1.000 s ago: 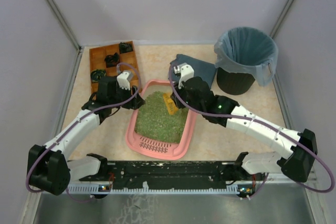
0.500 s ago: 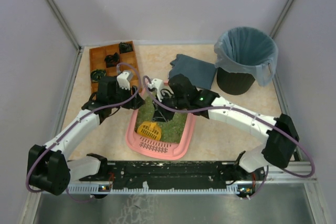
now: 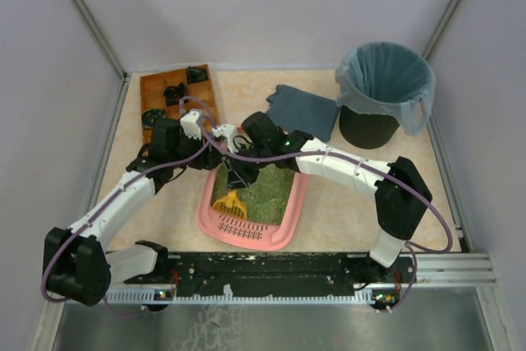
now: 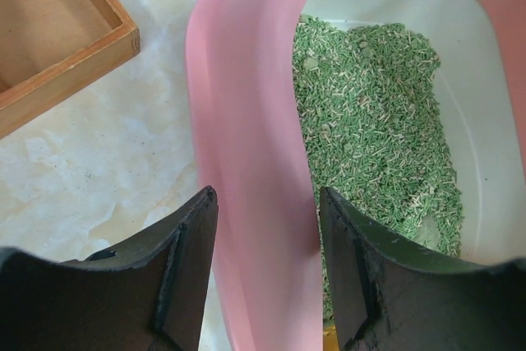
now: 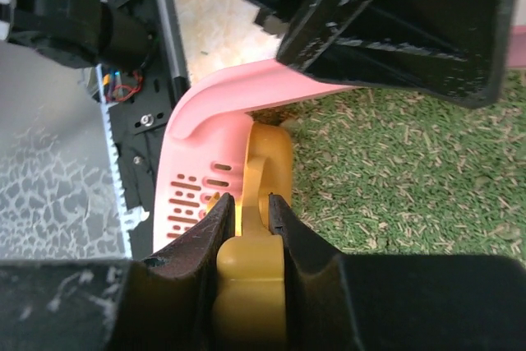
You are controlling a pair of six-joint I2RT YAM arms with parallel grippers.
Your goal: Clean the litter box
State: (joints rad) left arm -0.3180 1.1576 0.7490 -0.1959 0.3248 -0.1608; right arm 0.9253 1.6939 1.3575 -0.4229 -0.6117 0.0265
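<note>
Litter box (image 3: 246,238) pinched by left gripper (image 4: 267,203); right gripper (image 5: 249,207), clamped on the scoop (image 5: 267,154), could flick litter (image 5: 394,162) out if jerked.

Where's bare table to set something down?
Bare tabletop: between the brown wooden compartment tray and the grey-blue cloth, and right of the pink plastic litter box, before the black bin. The left arm and right arm crowd the box's far end.

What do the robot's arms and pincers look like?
The left arm and right arm are white tubes with chunky black joints. Each trails a thin purple cable. The right arm shows a tiny green light. The left pincer and right pincer have flat black fingers.
</note>
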